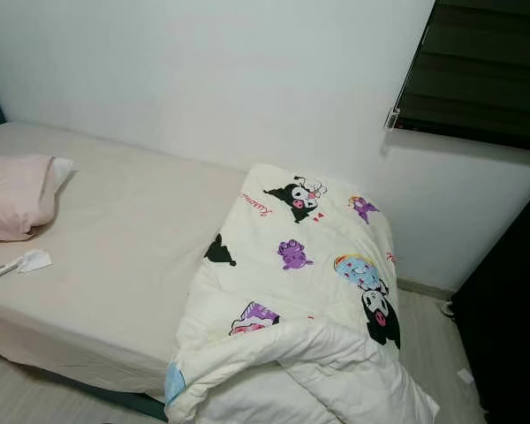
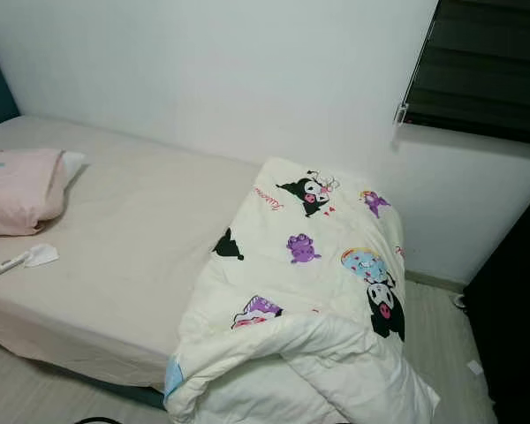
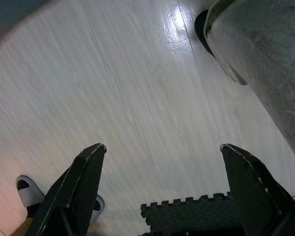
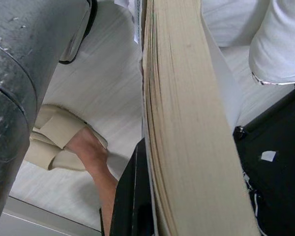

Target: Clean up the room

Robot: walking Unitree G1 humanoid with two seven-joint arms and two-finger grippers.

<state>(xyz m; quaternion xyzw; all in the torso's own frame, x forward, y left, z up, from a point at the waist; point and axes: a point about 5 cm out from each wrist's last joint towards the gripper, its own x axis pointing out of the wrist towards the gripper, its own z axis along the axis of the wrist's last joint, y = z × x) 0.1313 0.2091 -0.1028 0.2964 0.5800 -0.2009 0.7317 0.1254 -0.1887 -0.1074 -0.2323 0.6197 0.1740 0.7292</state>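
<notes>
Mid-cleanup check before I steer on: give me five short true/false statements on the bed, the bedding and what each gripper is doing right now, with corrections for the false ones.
1. The cartoon-print comforter is spread flat over the whole bed. False: it is bunched at the foot end, spilling over the mattress edge.
2. A pink pillow lies at the head end. True.
3. The right gripper is empty. False: it is shut on a book, page edges showing.
4. The left gripper is open over the pale wood floor, holding nothing. True.
5. A small white tube and a crumpled tissue lie on the sheet near the pillow. True.
</notes>
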